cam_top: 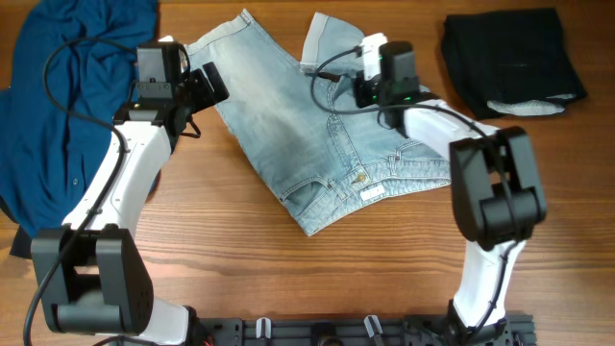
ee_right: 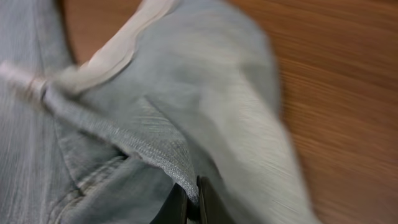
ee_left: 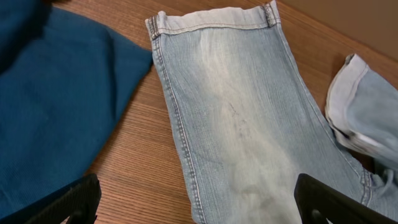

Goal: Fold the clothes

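The pale-blue denim pants (cam_top: 307,135) lie in the middle of the table, waistband and metal button toward the front right, legs toward the back. One leg lies flat with its hem (ee_left: 211,18) at the back. My right gripper (ee_right: 194,202) is shut on a fold of the other leg (ee_right: 186,118) and holds it lifted and turned over near the back (cam_top: 332,43). My left gripper (cam_top: 197,86) is open and empty, hovering over the left edge of the flat leg (ee_left: 249,137).
A dark-blue garment (cam_top: 67,106) is heaped at the left, touching the flat leg's side in the left wrist view (ee_left: 56,106). A folded black garment (cam_top: 509,58) lies at the back right. Bare wood (cam_top: 240,259) shows in front.
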